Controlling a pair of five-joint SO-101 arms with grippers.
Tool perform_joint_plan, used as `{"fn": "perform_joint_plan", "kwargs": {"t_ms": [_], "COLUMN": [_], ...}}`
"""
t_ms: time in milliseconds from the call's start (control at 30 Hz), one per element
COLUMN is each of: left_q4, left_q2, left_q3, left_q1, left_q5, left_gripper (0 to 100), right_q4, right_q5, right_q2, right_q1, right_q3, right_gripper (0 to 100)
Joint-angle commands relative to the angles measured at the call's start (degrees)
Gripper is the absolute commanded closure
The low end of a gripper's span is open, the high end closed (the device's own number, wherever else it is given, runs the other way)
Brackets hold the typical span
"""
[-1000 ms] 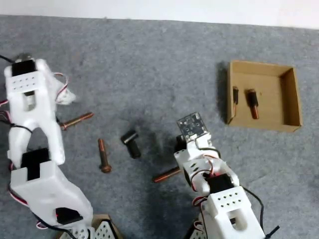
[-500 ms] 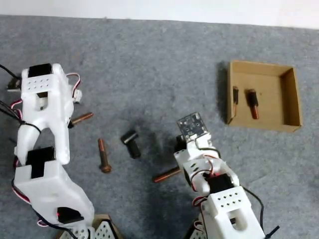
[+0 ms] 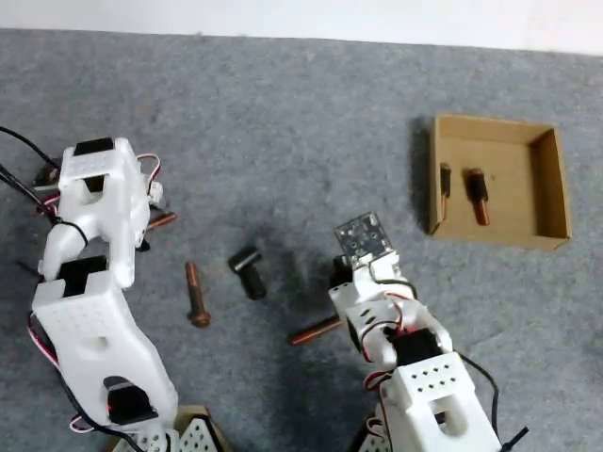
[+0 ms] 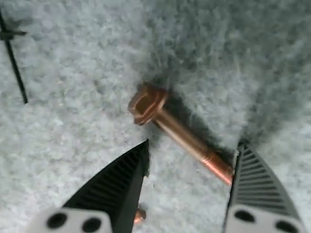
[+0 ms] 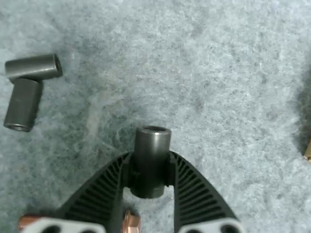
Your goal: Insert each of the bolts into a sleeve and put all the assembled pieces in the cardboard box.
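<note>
R. hand: pinching a dark grey cylindrical metal sleeve at mid-length, open bore pointing fwd, over the grey felt-covered tabletop.
Bolt nr R. arm: copper-coloured hex-head bolt, flat on the tabletop, just beside that arm's wrist; one end hidden under it.
Loose bolt: second copper hex-head bolt, flat, between the two arms, head toward the arm bases.
Spare sleeves: two dark grey cylindrical sleeves, touching in an L, near the loose bolt, apart from both hands.
L. hand: spread, one finger either side of a third copper hex-head bolt lying flat. This bolt sits diagonally across the gap, threaded tip just beside one finger; contact cannot be told.
Box: open brown cardboard box, farthest out, well apart from both hands; two assembled pieces inside, nr one wall.
Step (judged): L. hand set to pick up its bolt for mating w/ the sleeve in the R. hand.
Risk 1: skewed grasp. Fingers closing on a diagonal shaft may pivot it or squeeze it out.
Risk 2: catch at the thread tip only, so the bolt droops and misses the bore.
Risk 3: sleeve slips in the R. hand under push-in force, as its round wall gives little purchase.
Risk 4: R. arm sweeps the bolt by its wrist when it moves.
</note>
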Motion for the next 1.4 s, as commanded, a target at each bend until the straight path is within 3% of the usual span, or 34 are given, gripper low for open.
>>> {"fn": "perform_joint_plan", "kwargs": {"t_ms": [0, 200, 533, 733, 867, 1033, 1133, 1367], "left_q4": [-3.69, -3.78, -3.96, -4.31, -5.63, -5.54, -1.49, 6.86], "left_q2": [0.31, 0.04, 0.04, 0.31, 0.40, -0.22, -4.00, -20.70], "left_q3": [-0.75, -0.75, -0.75, -0.75, -0.31, -0.84, -1.10, -0.84], "left_q1": [-2.77, -6.64, -7.78, -9.19, -9.71, -7.87, -5.23, 3.12], "left_q5": [2.37, 6.77, 7.30, 8.79, 8.79, 8.53, 7.74, -2.29], "left_gripper": [73, 73, 74, 99, 100, 100, 100, 100], "right_q4": [-1.63, -1.63, -1.63, -1.63, -1.63, -1.63, -1.63, 0.13], "right_q5": [-0.09, -0.09, -0.09, -0.09, -0.09, 3.52, 3.69, 3.52], "right_q2": [-0.84, -0.84, -0.84, -0.84, -1.10, -1.10, -1.19, -6.99], "right_q1": [0.66, 0.66, 0.66, 0.66, 0.66, 0.66, 0.66, 0.40], "right_q3": [-0.22, -0.22, -0.22, -0.22, 0.75, 0.92, 0.92, 2.59], "right_gripper": [98.9, 98.9, 98.9, 98.9, 98.9, 98.9, 99.0, 99.3]}}
